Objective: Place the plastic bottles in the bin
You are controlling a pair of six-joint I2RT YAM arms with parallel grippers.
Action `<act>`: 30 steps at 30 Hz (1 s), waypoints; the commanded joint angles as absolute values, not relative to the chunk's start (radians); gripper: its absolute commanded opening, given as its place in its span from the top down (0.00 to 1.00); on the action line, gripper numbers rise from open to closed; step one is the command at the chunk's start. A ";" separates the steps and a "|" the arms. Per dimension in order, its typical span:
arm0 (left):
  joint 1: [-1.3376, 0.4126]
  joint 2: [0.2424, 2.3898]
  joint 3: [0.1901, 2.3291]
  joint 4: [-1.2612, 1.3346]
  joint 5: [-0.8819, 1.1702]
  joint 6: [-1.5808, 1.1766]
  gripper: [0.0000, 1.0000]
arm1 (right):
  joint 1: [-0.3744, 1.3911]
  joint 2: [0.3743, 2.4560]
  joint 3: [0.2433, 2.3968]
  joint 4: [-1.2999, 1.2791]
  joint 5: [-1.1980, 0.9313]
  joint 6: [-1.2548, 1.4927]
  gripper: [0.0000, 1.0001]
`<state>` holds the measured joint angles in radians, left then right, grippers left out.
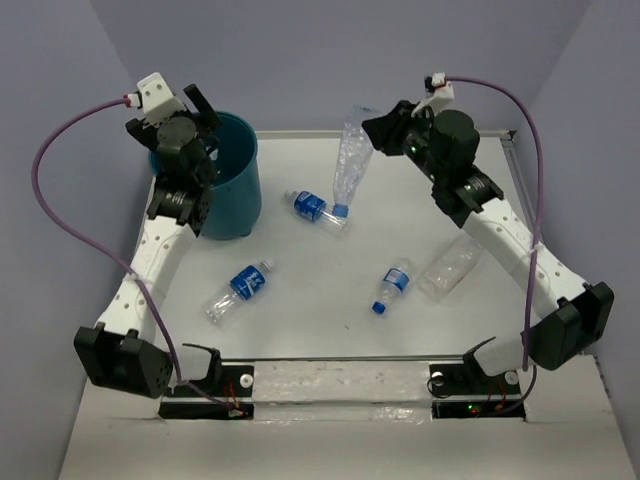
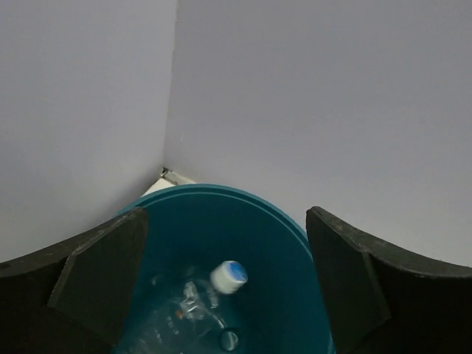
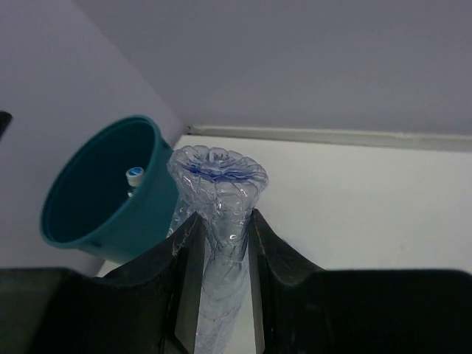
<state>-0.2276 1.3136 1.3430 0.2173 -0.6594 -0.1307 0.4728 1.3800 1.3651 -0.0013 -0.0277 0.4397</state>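
My left gripper (image 2: 225, 287) hangs open over the teal bin (image 2: 221, 190), its fingers wide apart with nothing between them. A clear bottle (image 2: 228, 275) lies inside the bin, cap up. From above, the left gripper (image 1: 198, 115) sits at the bin (image 1: 240, 185) rim. My right gripper (image 3: 221, 221) is shut on a crinkly clear bottle (image 3: 217, 173), squeezing its body. That bottle (image 1: 350, 160) hangs cap-down at the back of the table, to the right of the bin (image 3: 103, 192), held by the right gripper (image 1: 378, 128).
Several bottles lie on the white table (image 1: 330, 330): a blue-labelled one (image 1: 310, 207) near the bin, another (image 1: 240, 288) at front left, one (image 1: 393, 287) at centre right, and a plainer one (image 1: 450, 265) by the right arm. Walls close in behind.
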 commanded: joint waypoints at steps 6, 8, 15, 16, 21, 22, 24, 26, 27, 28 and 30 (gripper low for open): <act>-0.227 0.913 1.161 0.147 -0.326 -0.347 0.01 | 0.652 1.718 1.857 0.178 0.000 0.437 1.00; -0.227 0.830 1.100 0.112 -0.231 -0.363 0.01 | 0.678 1.768 1.932 0.257 0.034 0.474 1.00; -0.227 0.600 0.921 -0.032 -0.135 -0.383 0.01 | 0.722 2.054 2.303 0.333 0.066 0.465 1.00; -0.227 0.566 0.908 -0.050 -0.114 -0.383 0.01 | 0.736 2.089 2.362 0.324 0.067 0.445 1.00; -0.227 0.492 0.792 -0.118 -0.032 -0.432 0.01 | 0.758 2.262 2.552 0.369 0.086 0.414 1.00; -0.227 0.486 0.779 -0.121 -0.019 -0.442 0.01 | 0.758 2.276 2.554 0.385 0.115 0.413 1.00; -0.227 0.474 0.746 -0.130 0.047 -0.475 0.01 | 0.784 2.316 2.553 0.432 0.152 0.370 1.00; -0.229 0.465 0.724 -0.127 0.119 -0.505 0.01 | 0.793 2.357 2.582 0.448 0.196 0.331 1.00; -0.229 0.463 0.703 -0.118 0.142 -0.532 0.01 | 0.816 2.400 2.603 0.436 0.189 0.299 1.00; -0.230 0.460 0.693 -0.117 0.158 -0.546 0.01 | 0.825 2.419 2.632 0.433 0.183 0.282 1.00; -0.230 0.460 0.670 -0.110 0.184 -0.569 0.01 | 0.853 2.437 2.625 0.419 0.157 0.218 0.97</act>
<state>-0.2276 0.4751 0.6998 -0.1425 0.0574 -0.4953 0.7948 2.3985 2.5790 0.3576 0.1440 0.3443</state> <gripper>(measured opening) 0.989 0.321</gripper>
